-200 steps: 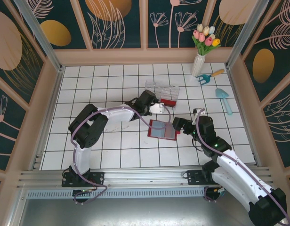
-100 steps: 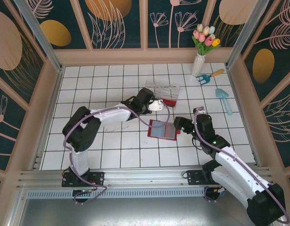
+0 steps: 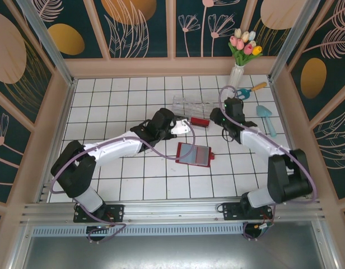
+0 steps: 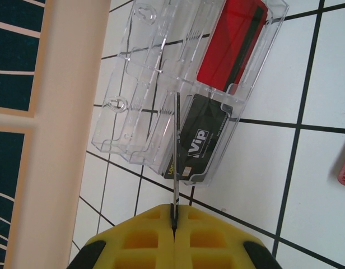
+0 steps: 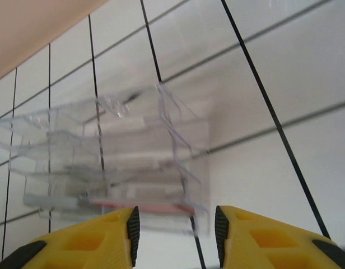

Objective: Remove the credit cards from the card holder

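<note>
The left gripper [image 4: 173, 216] is pressed shut on a thin card [image 4: 176, 157], seen edge-on, just above the clear plastic box [image 4: 133, 106] with compartments. In this box lie a red card [image 4: 231, 42] and a black card [image 4: 203, 134]. The right gripper [image 5: 173, 227] has its jaws partly apart and empty, close to the same box. The small flat red card holder [image 3: 194, 154] lies open on the white tiles [image 3: 105, 95], grey-blue inside. Two cards seem done and a third is nearly placed. Whether more cards remain in the holder cannot be told.
</note>
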Robot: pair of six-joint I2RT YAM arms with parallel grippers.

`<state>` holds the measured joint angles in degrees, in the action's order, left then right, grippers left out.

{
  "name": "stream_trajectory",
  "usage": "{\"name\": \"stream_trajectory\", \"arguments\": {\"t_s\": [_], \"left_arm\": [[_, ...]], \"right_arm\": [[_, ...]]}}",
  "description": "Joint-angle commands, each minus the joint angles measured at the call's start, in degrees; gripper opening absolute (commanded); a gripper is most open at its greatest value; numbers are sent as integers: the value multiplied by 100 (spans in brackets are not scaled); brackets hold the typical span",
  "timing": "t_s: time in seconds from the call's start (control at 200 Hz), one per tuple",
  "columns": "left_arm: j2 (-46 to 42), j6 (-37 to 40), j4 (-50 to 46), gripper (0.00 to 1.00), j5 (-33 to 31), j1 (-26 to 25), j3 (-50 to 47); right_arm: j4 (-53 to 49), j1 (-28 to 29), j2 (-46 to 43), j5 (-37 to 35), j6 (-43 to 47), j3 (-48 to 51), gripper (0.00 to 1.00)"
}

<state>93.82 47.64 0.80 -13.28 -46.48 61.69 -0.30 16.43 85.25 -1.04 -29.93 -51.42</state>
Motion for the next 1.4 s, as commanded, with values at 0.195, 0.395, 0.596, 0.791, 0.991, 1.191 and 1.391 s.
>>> {"name": "stream_trajectory", "arguments": {"t_s": [0.195,0.395,0.596,0.791,0.991,1.191,1.391], "left_arm": [[-228,-146,-20,0,42,-68,-34],[-233,-164,8,0,54,-79,-61],[-206,-171,8,0,53,-72,-67],[-181,-169,8,0,62,-79,-74],[-165,-164,13,0,39,-70,-70],[-162,-159,-40,0,53,-75,-60],[-163,-253,-276,0,187,-132,-26]], "right_arm": [[-224,-77,1294,-102,269,-1276,40],[-350,-99,1693,-181,399,-1577,38],[-443,-108,1897,-261,505,-1838,38],[-496,-155,2071,-230,582,-1992,33],[-539,-152,2095,-50,663,-1998,19],[-546,-66,1877,152,689,-1773,15],[-582,243,1564,162,695,-1441,17]]}}
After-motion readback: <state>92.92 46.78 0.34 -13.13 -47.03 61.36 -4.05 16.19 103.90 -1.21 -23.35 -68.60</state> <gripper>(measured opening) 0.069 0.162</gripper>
